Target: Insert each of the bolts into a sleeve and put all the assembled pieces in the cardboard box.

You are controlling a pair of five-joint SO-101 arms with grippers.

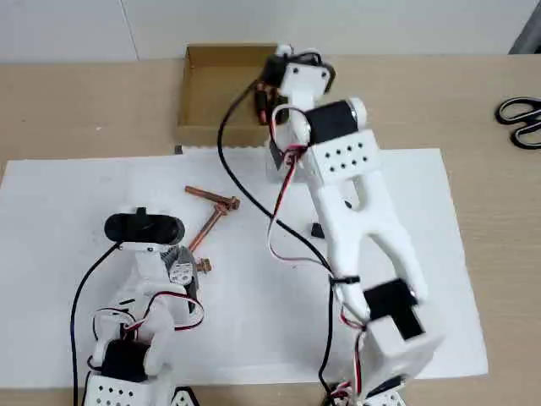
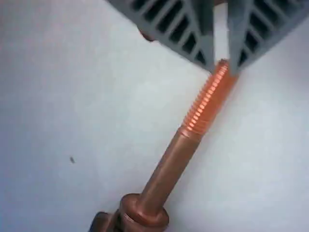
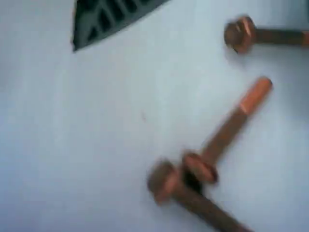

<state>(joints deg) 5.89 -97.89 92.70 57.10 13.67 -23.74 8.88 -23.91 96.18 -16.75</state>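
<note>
**Gripper over a bolt's threaded tip**

Holds the left gripper (image 2: 222, 63) just over the very tip of a copper-coloured bolt (image 2: 176, 154), grey fingertips (image 2: 195, 41) close above the thread. Rests the bolt's length along the white paper (image 1: 101, 279), flanged head pointing away from the gripper and just beside the head of a second bolt (image 1: 210, 195). Shows a third bolt (image 3: 240, 34) on the same paper, apart from that pair and close by the left gripper's side in the high view. Cannot tell the state of the right gripper (image 3: 108, 21), poised over the paper with all three bolts before its camera. Stretches the right arm (image 1: 355, 203) from the near table edge up across the paper to the cardboard box (image 1: 211, 85), brown and open-topped, standing on the wooden table (image 1: 84, 101) at the paper's far edge. Off at the table's right edge, a pair of scissors (image 1: 520, 118).
</note>
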